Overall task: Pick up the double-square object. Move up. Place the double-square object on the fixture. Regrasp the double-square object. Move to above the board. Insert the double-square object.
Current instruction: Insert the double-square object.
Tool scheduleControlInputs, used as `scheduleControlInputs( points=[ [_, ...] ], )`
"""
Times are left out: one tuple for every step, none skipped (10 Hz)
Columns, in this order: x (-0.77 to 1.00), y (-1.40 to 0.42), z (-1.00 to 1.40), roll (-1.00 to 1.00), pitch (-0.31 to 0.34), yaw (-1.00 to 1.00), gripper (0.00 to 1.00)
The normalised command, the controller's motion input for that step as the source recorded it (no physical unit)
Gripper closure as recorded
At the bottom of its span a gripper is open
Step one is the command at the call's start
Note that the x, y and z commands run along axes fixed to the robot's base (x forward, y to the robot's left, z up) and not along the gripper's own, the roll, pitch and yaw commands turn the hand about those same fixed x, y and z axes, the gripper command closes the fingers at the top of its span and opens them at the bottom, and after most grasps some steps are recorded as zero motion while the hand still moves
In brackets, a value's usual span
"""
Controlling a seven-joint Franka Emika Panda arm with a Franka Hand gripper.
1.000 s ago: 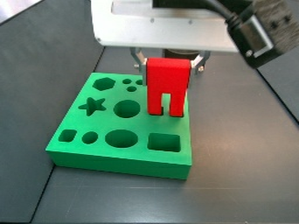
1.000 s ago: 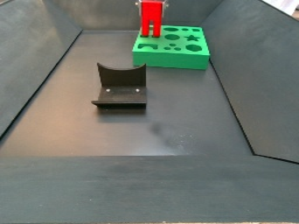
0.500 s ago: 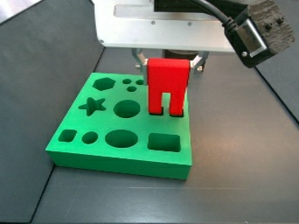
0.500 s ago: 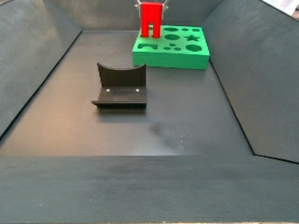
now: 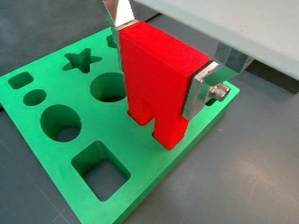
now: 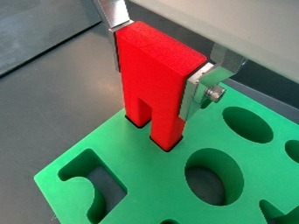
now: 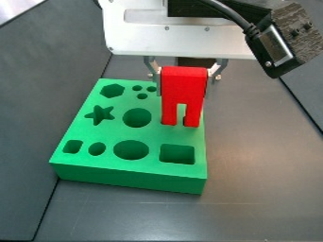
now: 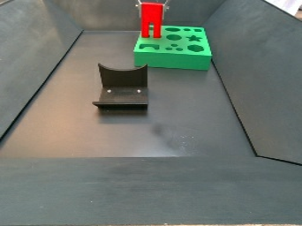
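The end effector [image 5: 163,54] pinches the red double-square object [image 5: 158,83] upright between its silver fingers [image 5: 205,86], prongs down, over the green board [image 5: 47,166] at the far end of the dark worktop [image 8: 177,132]; in a side view the same block [image 7: 184,93] hangs above the board's right edge [image 7: 127,170]. The step in hand appears to be the insertion: doing it well means keeping the block vertical, lining both prongs squarely with their matching hole, and lowering slowly without twisting, so neither prong catches on the hole's rim. The prong tips seem to be at or just inside the board's top face, but how deep they sit cannot be told. The receiving hole is mostly hidden behind the block in both wrist views. The dark fixture [image 8: 120,86] stands empty, well apart on the near side.
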Motion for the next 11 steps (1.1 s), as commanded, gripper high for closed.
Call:
scheduleControlInputs(
  points=[
    [0.16,0.09,-0.83,0.05,-0.046,0.06,1.0],
    [0.19,0.0,-0.98,0.07,-0.084,0.04,1.0],
    [0.15,0.0,-1.0,0.08,-0.081,0.05,1.0],
    [0.11,0.0,-1.0,0.1,-0.059,0.05,1.0],
    [0.08,0.0,-1.0,0.11,-0.049,0.05,1.0],
    [0.06,0.0,-1.0,0.13,-0.043,0.05,1.0],
    [0.08,0.0,-1.0,0.1,-0.059,0.06,1.0],
    [0.12,0.0,-0.8,-0.03,-0.173,0.0,1.0],
    [0.0,-0.03,0.0,0.01,0.0,0.0,1.0],
    [0.0,0.0,0.0,0.05,0.0,0.0,1.0],
    [0.0,0.0,0.0,0.03,0.0,0.0,1.0]
  ],
)
